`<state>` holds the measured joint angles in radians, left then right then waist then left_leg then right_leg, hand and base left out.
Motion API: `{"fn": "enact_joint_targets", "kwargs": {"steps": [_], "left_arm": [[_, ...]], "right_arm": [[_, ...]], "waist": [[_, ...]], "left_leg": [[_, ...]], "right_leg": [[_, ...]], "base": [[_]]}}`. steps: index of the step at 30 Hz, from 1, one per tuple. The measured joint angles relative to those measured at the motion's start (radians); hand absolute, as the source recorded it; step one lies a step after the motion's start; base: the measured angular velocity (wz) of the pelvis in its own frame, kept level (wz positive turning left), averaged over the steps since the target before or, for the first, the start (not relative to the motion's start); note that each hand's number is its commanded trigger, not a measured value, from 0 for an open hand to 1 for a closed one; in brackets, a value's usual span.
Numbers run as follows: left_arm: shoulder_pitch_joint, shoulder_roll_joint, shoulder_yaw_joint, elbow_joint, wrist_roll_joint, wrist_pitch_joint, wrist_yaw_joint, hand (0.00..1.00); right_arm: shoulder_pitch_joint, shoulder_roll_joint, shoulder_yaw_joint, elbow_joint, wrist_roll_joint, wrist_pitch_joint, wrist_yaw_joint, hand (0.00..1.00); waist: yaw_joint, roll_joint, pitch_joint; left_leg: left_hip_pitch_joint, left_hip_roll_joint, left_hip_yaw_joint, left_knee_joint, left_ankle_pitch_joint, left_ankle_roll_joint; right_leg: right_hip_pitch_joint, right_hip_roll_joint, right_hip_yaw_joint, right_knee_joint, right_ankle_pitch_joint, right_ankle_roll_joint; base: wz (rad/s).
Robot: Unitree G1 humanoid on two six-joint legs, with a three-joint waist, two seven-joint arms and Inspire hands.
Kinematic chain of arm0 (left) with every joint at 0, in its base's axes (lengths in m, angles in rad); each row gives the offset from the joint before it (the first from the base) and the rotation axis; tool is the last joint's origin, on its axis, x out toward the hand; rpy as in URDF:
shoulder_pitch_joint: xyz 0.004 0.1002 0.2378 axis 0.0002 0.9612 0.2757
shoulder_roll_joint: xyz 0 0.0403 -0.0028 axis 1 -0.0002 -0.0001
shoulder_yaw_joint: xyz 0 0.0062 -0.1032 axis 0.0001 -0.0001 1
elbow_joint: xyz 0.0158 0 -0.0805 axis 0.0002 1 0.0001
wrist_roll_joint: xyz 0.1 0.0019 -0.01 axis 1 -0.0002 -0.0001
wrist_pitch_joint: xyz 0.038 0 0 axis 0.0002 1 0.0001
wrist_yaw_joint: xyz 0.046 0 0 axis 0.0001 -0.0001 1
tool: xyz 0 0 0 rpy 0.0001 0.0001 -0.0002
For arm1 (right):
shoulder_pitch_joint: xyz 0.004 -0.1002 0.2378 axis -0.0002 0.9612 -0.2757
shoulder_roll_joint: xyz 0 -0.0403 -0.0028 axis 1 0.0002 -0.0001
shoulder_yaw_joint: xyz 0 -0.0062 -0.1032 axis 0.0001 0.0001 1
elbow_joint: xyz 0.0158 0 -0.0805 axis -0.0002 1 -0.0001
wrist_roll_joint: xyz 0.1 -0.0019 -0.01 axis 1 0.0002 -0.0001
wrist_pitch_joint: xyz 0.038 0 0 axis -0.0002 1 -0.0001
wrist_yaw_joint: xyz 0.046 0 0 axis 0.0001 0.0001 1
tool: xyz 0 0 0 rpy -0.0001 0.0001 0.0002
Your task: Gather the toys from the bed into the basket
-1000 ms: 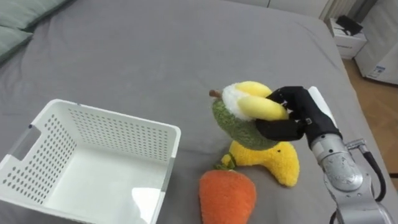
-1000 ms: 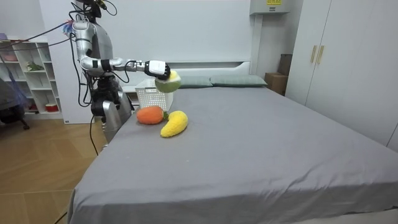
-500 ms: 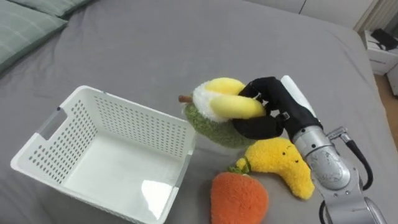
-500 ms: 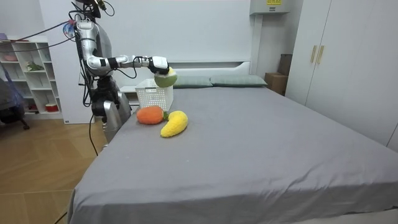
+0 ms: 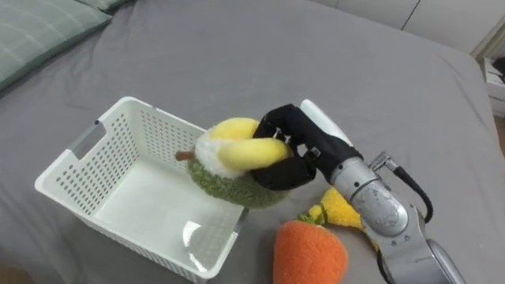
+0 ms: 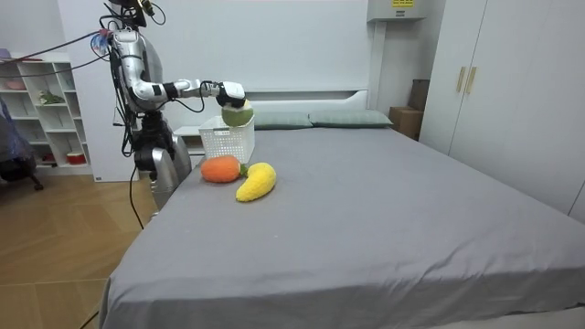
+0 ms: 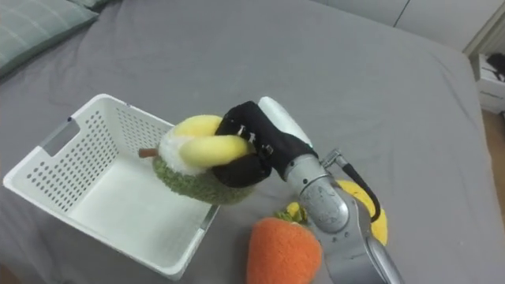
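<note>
My right hand [image 5: 296,150] [image 7: 251,147] is shut on a green and yellow plush fruit [image 5: 230,162] [image 7: 193,162] with a small brown stem. It holds the toy in the air over the right rim of the white basket [image 5: 87,162] [image 7: 55,158], whose inside is empty. An orange plush carrot [image 5: 309,252] [image 7: 282,251] lies on the grey bed at the lower right, and a yellow plush banana [image 5: 339,213] [image 7: 371,213] lies beside it, mostly hidden by my forearm. In the room view I stand at the bed's corner with the hand [image 6: 230,92] and plush fruit [image 6: 238,115] above the basket [image 6: 226,144].
Grey-green pillows [image 5: 31,31] lie at the upper left of the bed [image 5: 237,55]. A white nightstand [image 5: 497,75] stands past the bed's right edge. In the room view a white shelf [image 6: 41,110] stands behind me and wardrobes [image 6: 512,91] line the room view's right.
My right hand has carried the plush fruit leftward, from beside the banana to over the basket's rim. The camera has shifted too, bringing the basket toward the middle.
</note>
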<state>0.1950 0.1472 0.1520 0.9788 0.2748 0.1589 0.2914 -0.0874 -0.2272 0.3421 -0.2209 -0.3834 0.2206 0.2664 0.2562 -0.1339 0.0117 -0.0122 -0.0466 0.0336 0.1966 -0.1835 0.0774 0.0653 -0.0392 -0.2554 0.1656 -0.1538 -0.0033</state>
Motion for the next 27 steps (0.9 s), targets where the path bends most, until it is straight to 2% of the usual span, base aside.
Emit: {"fn": "enact_joint_targets", "kwargs": {"steps": [3, 4, 5, 6, 7, 8, 15, 18, 27], "left_arm": [[-0.002, 0.001, 0.000, 0.000, 0.001, 0.000, 0.000, 0.00], [-0.003, 0.002, 0.000, 0.000, 0.001, 0.000, 0.000, 0.00], [-0.008, 0.002, 0.000, 0.000, 0.000, 0.000, 0.000, 0.00], [-0.013, 0.003, 0.000, 0.000, 0.000, 0.000, 0.000, 0.00], [-0.016, 0.004, 0.000, 0.001, 0.000, 0.000, 0.000, 0.00], [-0.019, 0.005, 0.000, 0.004, 0.001, 0.000, 0.000, 0.00], [-0.022, 0.005, -0.017, 0.025, 0.001, -0.006, 0.001, 0.00], [-0.017, 0.005, -0.016, 0.023, 0.002, -0.006, 0.001, 0.00], [-0.024, -0.001, -0.017, 0.021, 0.002, -0.006, 0.008, 0.00]], "right_arm": [[-0.016, 0.001, 0.008, 0.001, 0.000, 0.001, 0.009, 1.00], [-0.018, 0.001, 0.011, 0.001, 0.001, 0.001, 0.009, 0.97], [-0.018, 0.001, 0.012, 0.003, 0.004, 0.001, 0.009, 0.90], [-0.018, 0.001, 0.014, 0.006, 0.009, 0.001, 0.009, 0.62], [-0.019, 0.001, 0.017, 0.007, 0.011, 0.001, 0.009, 0.47], [-0.021, 0.001, 0.025, 0.011, 0.017, 0.001, 0.009, 0.00], [-0.021, 0.036, 0.040, 0.031, 0.007, 0.000, -0.012, 0.00], [-0.021, 0.036, 0.056, 0.035, 0.005, 0.000, -0.015, 0.00], [-0.021, 0.035, 0.069, 0.035, -0.020, 0.000, -0.016, 0.00]], "waist": [[0.004, -0.001, -0.0006], [0.008, -0.001, -0.0007], [0.015, -0.001, -0.0008], [0.025, -0.003, -0.0021], [0.027, -0.003, -0.0024], [0.030, -0.003, -0.0023], [0.051, 0.003, 0.0019], [0.050, 0.006, 0.0042], [0.046, 0.007, 0.0045]], "left_leg": [[-0.005, -0.002, -0.008, 0.002, 0.002, 0.002], [-0.007, -0.002, -0.009, 0.003, 0.002, 0.002], [-0.008, -0.003, -0.009, 0.003, 0.002, 0.003], [-0.010, -0.004, -0.009, 0.004, 0.003, 0.003], [-0.011, -0.004, -0.009, 0.004, 0.003, 0.003], [-0.011, -0.004, -0.010, 0.004, 0.003, 0.003], [-0.014, -0.004, -0.015, 0.007, 0.003, 0.003], [-0.017, -0.005, -0.017, 0.008, 0.003, 0.003], [-0.022, -0.007, -0.027, 0.010, 0.003, 0.003]], "right_leg": [[0.000, -0.002, -0.014, -0.001, 0.000, 0.001], [0.000, -0.003, -0.020, -0.002, 0.001, 0.001], [0.001, -0.003, -0.021, -0.005, 0.001, 0.002], [0.002, -0.003, -0.022, -0.012, 0.002, 0.003], [0.003, -0.003, -0.023, -0.014, 0.002, 0.003], [0.004, -0.003, -0.024, -0.014, 0.002, 0.003], [0.006, -0.004, -0.031, -0.014, 0.002, 0.003], [0.004, -0.004, -0.034, -0.014, 0.002, 0.003], [0.002, -0.005, -0.045, -0.015, 0.002, 0.003]], "base": [[0.10], [0.04], [0.00], [0.00], [0.03], [0.03], [0.02], [0.01], [0.02]]}}
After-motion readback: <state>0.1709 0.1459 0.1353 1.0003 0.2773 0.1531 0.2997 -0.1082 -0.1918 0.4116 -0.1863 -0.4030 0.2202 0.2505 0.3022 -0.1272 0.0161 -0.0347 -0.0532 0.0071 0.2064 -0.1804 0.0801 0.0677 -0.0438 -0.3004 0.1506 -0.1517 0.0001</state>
